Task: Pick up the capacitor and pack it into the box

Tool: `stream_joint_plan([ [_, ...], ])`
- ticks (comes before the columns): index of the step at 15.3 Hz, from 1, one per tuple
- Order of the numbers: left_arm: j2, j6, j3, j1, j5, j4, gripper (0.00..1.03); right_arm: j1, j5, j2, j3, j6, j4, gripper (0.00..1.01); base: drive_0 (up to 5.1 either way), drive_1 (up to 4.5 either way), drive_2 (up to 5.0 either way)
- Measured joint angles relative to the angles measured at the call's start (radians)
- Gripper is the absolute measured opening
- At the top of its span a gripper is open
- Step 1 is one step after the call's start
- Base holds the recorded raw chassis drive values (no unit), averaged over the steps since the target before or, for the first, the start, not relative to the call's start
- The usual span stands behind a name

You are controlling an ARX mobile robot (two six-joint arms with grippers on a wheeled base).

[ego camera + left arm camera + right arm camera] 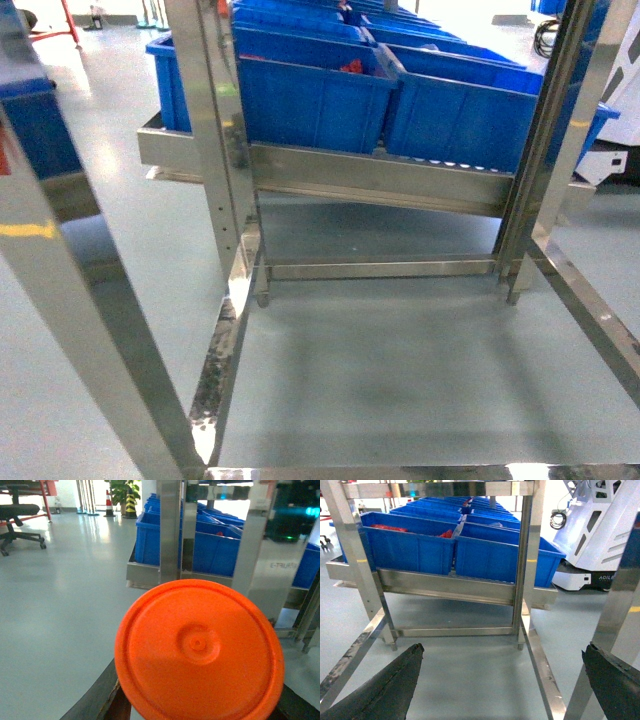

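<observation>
In the left wrist view a round orange capacitor (pixel 199 647) fills the middle, its flat end with a small central dimple facing the camera. My left gripper (pixel 200 705) is shut on it; only dark finger edges (pixel 102 695) show below the orange end. My right gripper (pixel 502 677) is open, its two dark fingertips (pixel 395 680) spread wide over bare grey floor with nothing between them. The box is out of view in all three views. Neither gripper shows in the head view.
A steel rack (pixel 380 180) stands ahead, holding rows of big blue bins (pixel 310 95), some with red parts inside. Steel uprights (pixel 215 140) and floor rails (pixel 590 300) frame the space. A white robot base (pixel 600 535) stands at right, an office chair (pixel 20 522) far left.
</observation>
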Motion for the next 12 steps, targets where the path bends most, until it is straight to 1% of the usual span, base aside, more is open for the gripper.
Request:
stream_joint_plan([
  [12,0.0,0.0,0.0,0.0,0.0,0.0,0.44,0.0,0.0,0.0,0.0,0.0,-0.001,0.98,-4.8,1.44,3.4],
])
